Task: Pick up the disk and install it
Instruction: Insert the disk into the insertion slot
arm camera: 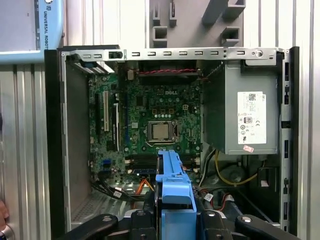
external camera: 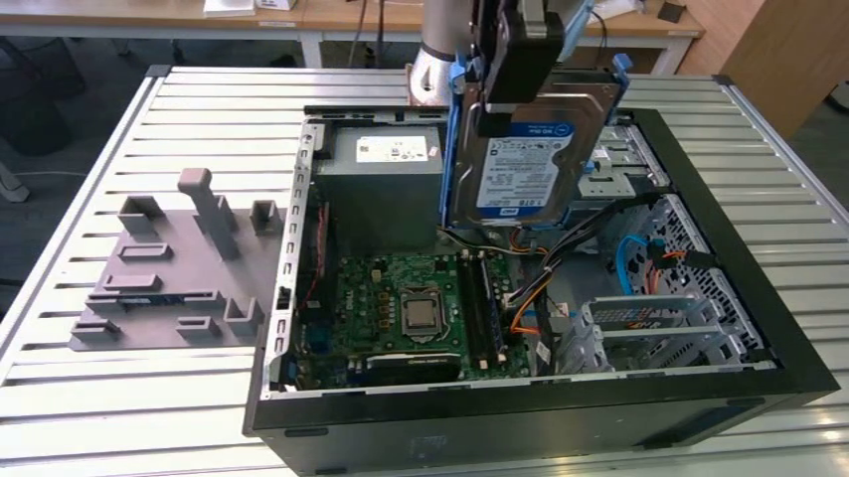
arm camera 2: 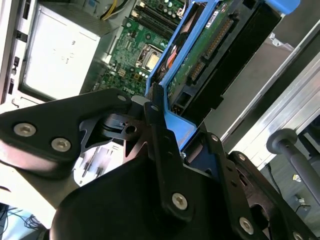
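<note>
The disk (external camera: 534,149), a silver drive with a white and blue label and blue rails, hangs upright over the back of the open computer case (external camera: 782,373). My gripper (external camera: 504,111) comes down from above and is shut on the disk's upper part. In the second wrist view the disk (arm camera 2: 212,47) shows its green circuit side, and the gripper (arm camera 2: 167,120) clamps its blue rail between black fingers (arm camera 2: 154,112). In the first wrist view the disk (arm camera: 173,180) is edge-on, held in the gripper (arm camera: 175,217) above the motherboard (arm camera: 155,130).
Inside the case lie the green motherboard (external camera: 405,308), a grey metal box with a white sticker (external camera: 385,169), loose cables (external camera: 637,258) and metal drive cages (external camera: 663,328). A grey moulded fixture (external camera: 173,268) sits on the slatted table (external camera: 119,407) at the exterior view's left.
</note>
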Motion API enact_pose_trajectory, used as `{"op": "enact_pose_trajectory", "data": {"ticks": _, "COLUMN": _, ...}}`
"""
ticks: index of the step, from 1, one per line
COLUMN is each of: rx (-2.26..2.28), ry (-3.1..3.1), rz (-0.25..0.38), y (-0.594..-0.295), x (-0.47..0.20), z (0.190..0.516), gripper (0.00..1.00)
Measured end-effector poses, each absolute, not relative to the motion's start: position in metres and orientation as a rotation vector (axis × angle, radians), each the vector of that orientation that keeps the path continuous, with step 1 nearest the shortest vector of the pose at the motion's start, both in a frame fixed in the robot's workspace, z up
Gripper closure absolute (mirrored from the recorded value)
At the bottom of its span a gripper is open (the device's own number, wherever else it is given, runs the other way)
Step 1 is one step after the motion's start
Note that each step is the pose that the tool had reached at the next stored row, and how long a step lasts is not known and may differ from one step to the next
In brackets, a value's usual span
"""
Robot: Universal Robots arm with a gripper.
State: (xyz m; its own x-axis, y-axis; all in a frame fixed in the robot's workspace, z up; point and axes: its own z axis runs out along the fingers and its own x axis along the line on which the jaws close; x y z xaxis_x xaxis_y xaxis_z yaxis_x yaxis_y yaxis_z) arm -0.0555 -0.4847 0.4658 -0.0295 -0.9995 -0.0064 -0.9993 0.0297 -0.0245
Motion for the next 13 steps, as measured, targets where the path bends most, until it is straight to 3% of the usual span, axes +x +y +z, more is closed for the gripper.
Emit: {"op": "enact_pose_trajectory", "data": {"ticks": 13, "rx": -2.173, "ry": 2.239, "rz": -0.019, "y": -0.515, "x": -0.05, "z": 0.464, "gripper": 0.64}}
